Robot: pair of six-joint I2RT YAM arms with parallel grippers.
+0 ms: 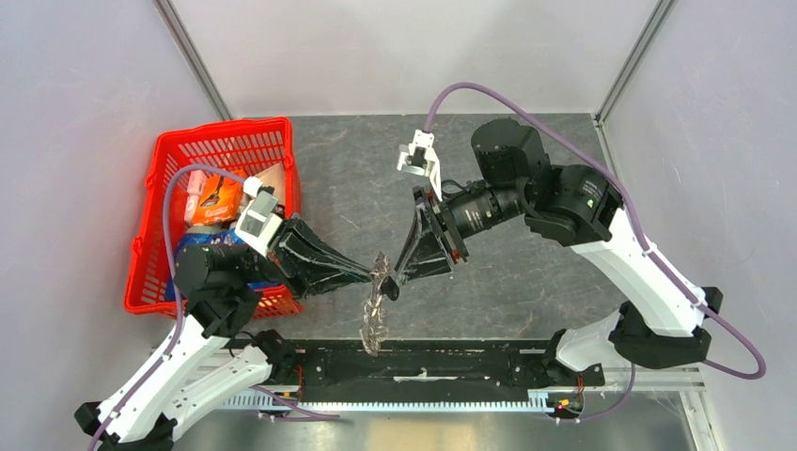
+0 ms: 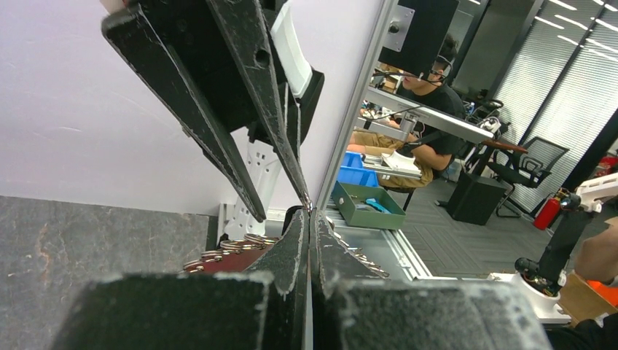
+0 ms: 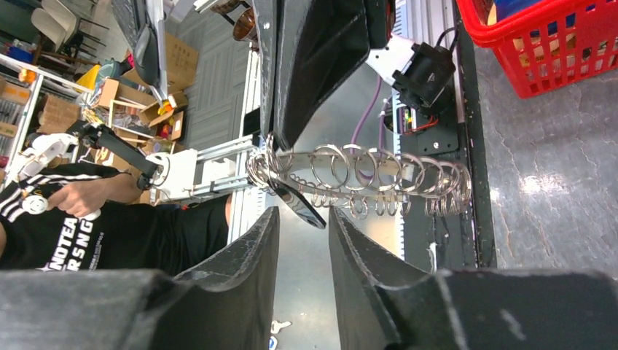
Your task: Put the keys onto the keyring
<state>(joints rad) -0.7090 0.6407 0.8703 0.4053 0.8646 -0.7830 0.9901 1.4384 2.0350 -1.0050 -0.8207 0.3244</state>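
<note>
Keyring (image 3: pixel 364 173) hangs from left jaws, just beyond parted right jaws

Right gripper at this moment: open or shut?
Open. The right gripper shows a gap between its fingers in its wrist view; the black key lies just beyond, unpinched.

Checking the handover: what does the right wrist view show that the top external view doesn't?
Only right wrist: a black-shirted person. Only top external: the right arm whole, packets inside the red basket. Both: the left gripper shut on the keyring, and the basket.
</note>
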